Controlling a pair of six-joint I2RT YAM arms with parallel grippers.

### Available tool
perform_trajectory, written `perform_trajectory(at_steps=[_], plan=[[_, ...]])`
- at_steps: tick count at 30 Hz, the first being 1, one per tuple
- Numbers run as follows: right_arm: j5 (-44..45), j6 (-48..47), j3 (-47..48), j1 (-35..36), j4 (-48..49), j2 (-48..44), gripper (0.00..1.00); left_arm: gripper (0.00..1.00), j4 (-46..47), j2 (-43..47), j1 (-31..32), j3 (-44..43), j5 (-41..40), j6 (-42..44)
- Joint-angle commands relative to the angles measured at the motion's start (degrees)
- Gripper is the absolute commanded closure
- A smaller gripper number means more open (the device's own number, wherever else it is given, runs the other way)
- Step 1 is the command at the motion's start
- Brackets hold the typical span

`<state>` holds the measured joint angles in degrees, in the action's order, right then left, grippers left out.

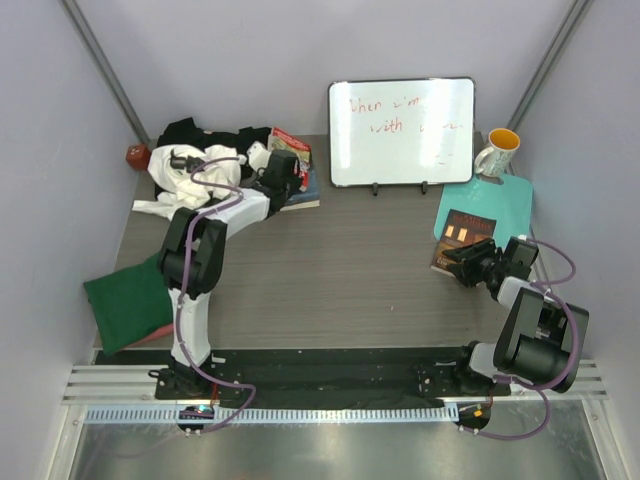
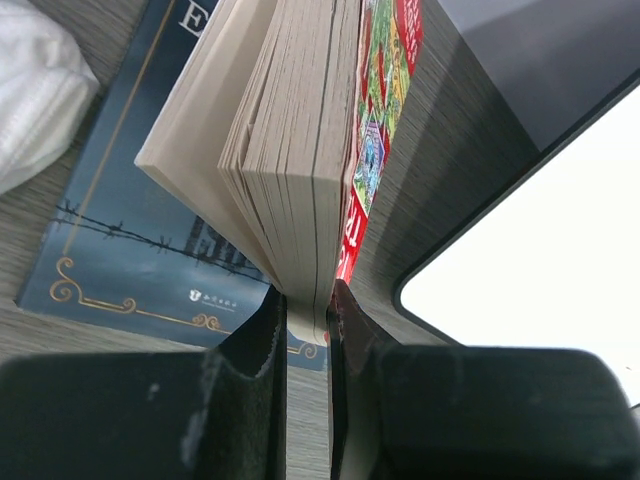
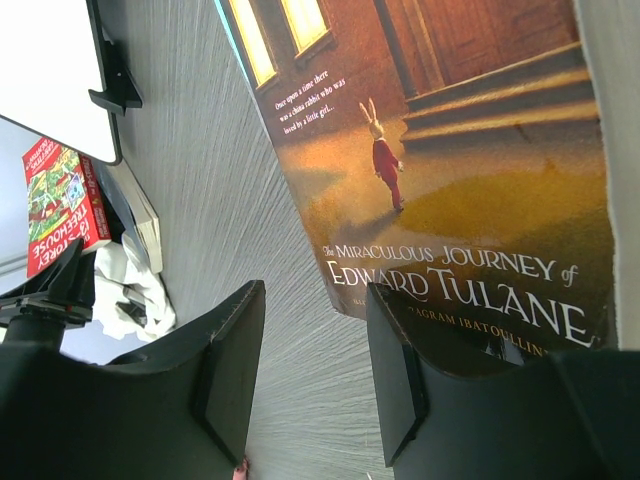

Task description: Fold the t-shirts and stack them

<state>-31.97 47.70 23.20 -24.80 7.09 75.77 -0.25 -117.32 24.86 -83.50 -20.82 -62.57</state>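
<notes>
Jaws: your left jaws pinch the red book by its pages; your right jaws hang half open, empty, by another book. Shirts lie heaped at the surface's far left. They look soft and limp, so grip a hem or shoulder.

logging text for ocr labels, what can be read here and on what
"The MIRACULOUS JOURNEY of EDWARD TULANE": brown book cover
"TREEHOUSE": red book cover
"When i'm", "with": whiteboard, red handwriting; the rest is too faint
Dark blue book: print too small to read
</notes>
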Motion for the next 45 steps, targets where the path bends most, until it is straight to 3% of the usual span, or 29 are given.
perform_trajectory(at_steps=[1, 12, 13, 19, 21, 25, 30, 32, 33, 35, 38, 39, 43, 45], plan=[[-0.64, -0.33, -0.96, 0.36, 1.08, 0.7, 0.49, 1.0, -0.28, 1.21, 2.2, -0.52, -0.98, 1.22], [-1.52, 0.28, -0.96, 0.36, 2.14, 0.79, 0.5, 0.99, -1.5, 4.46, 4.14, 5.19, -3.7, 0.87], [-1.61, 0.29, -1.14, 0.36, 2.05, 0.79, 0.5, 0.97, -2.12, 4.55, 4.23, 5.02, -4.31, 0.61], [-1.61, 0.02, -1.93, 0.36, 2.14, 0.17, 0.49, 0.53, -6.69, 6.48, 4.32, 5.72, -8.44, -0.54], [-1.61, -0.07, -2.11, 0.36, 2.14, 0.17, 0.5, 0.52, -7.22, 7.89, 4.32, 6.51, -10.73, -0.71], [-1.61, 0.02, -2.02, 0.36, 2.31, 0.35, 0.5, 0.36, -7.74, 9.65, 4.32, 8.18, -12.84, -0.8], [-1.35, -0.59, -1.76, 0.36, 2.93, 0.87, 0.49, 0.34, -13.36, 15.34, 4.32, 10.37, -19.32, -0.19], [1.36, -1.64, -1.58, 0.36, -0.3, 0.09, 0.43, 0.31, -13.38, 18.69, 4.32, 12.39, -21.01, 2.17], [7.73, -1.91, -1.49, 0.36, -2.41, -0.87, 0.41, 0.3, -12.41, 20.79, 4.23, 15.1, -20.76, 3.4], [14.36, -0.34, -2.02, 0.36, -6.74, -6.84, 0.38, 0.27, -9.17, 26.77, 4.23, 17.92, -18.57, 7.87], [21.14, 3.88, -5.44, 0.36, -7.89, -19.19, 0.37, 0.22, -4.69, 33.37, 4.23, 23.46, -8.92, 12.19], [22.46, 4.67, -6.4, 0.36, -8.06, -22.3, 0.37, 0.22, -4.06, 34.34, 4.23, 25.39, -2.45, 14.38], [23.36, 3.98, -3.87, 0.1, -10.7, -21.9, 0.36, 0.21, -3.0, 34.97, 4.84, 27.34, 12.33, 18.44], [22.04, 3.19, -2.47, 0.01, -10.78, -21.8, 0.36, 0.22, -3.0, 31.73, 6.86, 26.21, 15.27, 20.89]])
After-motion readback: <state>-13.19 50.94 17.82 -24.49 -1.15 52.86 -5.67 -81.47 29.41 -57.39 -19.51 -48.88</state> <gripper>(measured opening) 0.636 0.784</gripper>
